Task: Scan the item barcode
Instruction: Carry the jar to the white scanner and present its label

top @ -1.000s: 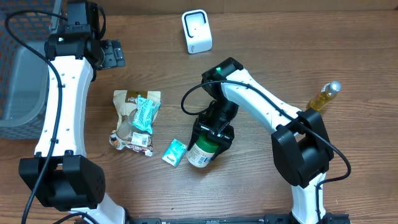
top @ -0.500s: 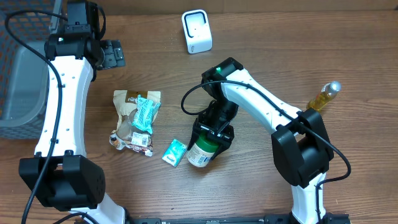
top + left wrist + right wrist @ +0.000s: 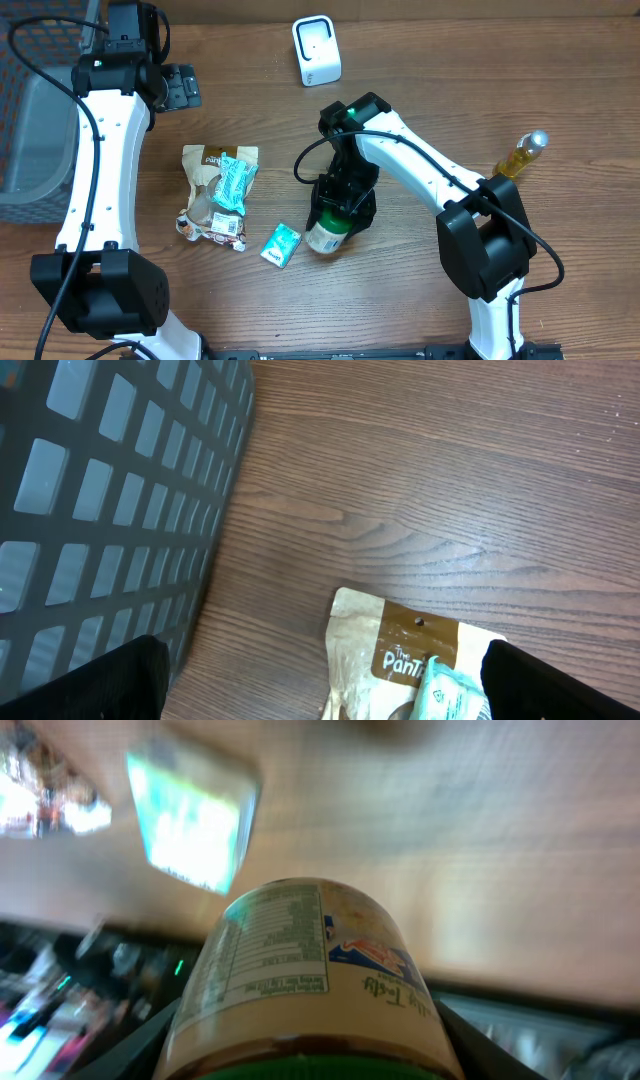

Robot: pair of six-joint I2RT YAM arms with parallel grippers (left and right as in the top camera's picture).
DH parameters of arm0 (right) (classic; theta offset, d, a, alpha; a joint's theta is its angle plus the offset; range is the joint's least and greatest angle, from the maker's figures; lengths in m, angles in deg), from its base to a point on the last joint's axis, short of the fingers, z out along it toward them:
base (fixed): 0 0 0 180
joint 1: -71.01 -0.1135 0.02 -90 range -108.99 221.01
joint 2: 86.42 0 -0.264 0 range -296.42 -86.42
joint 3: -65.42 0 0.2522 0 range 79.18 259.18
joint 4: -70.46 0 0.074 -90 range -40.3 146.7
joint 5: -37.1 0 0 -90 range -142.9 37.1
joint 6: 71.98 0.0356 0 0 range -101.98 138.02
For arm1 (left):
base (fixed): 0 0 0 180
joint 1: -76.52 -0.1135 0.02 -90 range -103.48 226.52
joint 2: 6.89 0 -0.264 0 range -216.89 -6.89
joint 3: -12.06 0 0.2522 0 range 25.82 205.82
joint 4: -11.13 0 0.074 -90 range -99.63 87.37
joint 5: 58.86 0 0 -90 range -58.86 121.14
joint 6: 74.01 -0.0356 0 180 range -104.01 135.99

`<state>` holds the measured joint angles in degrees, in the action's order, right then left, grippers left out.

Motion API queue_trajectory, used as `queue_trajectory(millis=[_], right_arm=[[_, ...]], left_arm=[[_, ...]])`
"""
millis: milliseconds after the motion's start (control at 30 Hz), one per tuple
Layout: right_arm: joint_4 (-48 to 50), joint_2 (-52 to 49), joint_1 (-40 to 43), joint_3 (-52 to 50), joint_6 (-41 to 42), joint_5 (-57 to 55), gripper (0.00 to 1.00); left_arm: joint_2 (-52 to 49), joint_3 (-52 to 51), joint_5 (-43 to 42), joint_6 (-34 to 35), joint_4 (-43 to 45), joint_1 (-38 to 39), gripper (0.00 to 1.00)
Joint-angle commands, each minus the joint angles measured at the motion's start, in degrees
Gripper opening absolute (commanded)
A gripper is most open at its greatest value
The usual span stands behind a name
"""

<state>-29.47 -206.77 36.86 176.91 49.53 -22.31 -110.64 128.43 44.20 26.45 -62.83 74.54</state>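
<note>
The item is a jar [image 3: 322, 238] with a pale label and a green lid, and my right gripper [image 3: 340, 208] is shut on it near the lid, in the middle of the table. Up close, the jar [image 3: 305, 970] fills the right wrist view between the dark fingers [image 3: 150, 1045], nutrition panel up; no barcode shows. The white scanner [image 3: 316, 50] stands at the back of the table, well apart from the jar. My left gripper [image 3: 180, 86] hangs open at the back left with nothing in it. In its own view, the left gripper [image 3: 325, 685] hovers over a brown snack bag [image 3: 400, 655].
A brown snack bag [image 3: 213, 195] with a teal packet [image 3: 234, 180] on it lies left of the jar. A small teal packet [image 3: 281, 245] lies beside the jar. A grey basket [image 3: 35, 110] sits at the left edge. A yellow bottle [image 3: 520, 155] lies far right.
My right gripper has shifted slightly down and toward the back with the jar, which now shows less from under the fingers. The left arm has not moved.
</note>
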Motion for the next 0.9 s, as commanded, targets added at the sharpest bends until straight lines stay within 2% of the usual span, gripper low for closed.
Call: queue_trajectory(millis=[0,33,100,133,300,433,633,867], right_arm=[[3.21,0.44,0.09,1.33,0.0,-10.88,0.2],[5.22,0.44,0.09,1.33,0.0,-13.9,0.17],[8.63,0.44,0.11,1.33,0.0,-17.66,0.04],[10.29,0.44,0.22,1.33,0.0,-18.93,0.04],[19.52,0.44,2.12,1.95,-2.64,-20.28,0.04],[18.97,0.44,5.35,7.32,-9.94,-20.04,0.04],[14.47,0.44,8.9,21.46,-9.97,-19.67,0.04],[26.58,0.11,9.03,23.71,-9.97,-20.52,0.04]], left_arm=[[0.87,1.05,0.39,-0.81,0.07,0.13,1.0],[0.87,1.05,0.39,-0.81,0.07,0.13,1.0],[0.87,1.05,0.39,-0.81,0.07,0.13,1.0],[0.87,1.05,0.39,-0.79,0.07,0.13,1.0],[0.87,1.05,0.39,-0.81,0.07,0.13,1.0],[0.87,1.05,0.39,-0.81,0.07,0.13,0.99],[0.87,1.05,0.39,-0.79,0.09,0.13,1.0],[0.87,1.05,0.39,-0.81,0.07,0.13,1.0]])
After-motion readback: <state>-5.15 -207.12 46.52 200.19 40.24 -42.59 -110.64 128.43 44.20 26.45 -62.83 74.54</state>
